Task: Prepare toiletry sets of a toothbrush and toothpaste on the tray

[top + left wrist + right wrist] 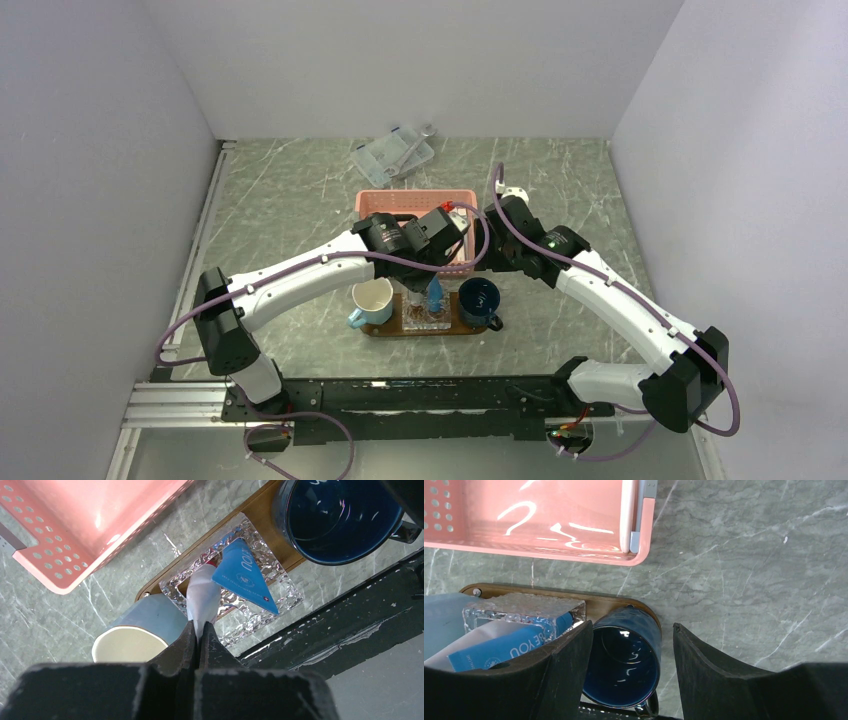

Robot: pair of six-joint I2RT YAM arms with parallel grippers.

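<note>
1. Now on the table (290, 200), at 6 o'clock of the pink basket (415, 203): the tray (606, 606), long axis running from 9 to 3 o'clock in the top view.
2. Lined up on the tray from 9 to 3 o'clock: pale mug (372, 302), glass holder (280, 587), dark mug (480, 300).
3. Pressed together on the flat crimped end of the pale tube (202, 597), gripping it from above: left end effector (198, 627).
4. Pale tube nose down, with its red-tipped lower end inside the glass holder.
5. Also in the holder: blue tube (242, 577), leaning, just beside the pale tube at its 3 o'clock side in the left wrist view.
6. Spread wide above the dark mug: right end effector (633, 627), one finger on either side of the rim in the right wrist view.
7. Clear box (393, 157) at 12 o'clock of the basket, well apart from the tray.
</note>
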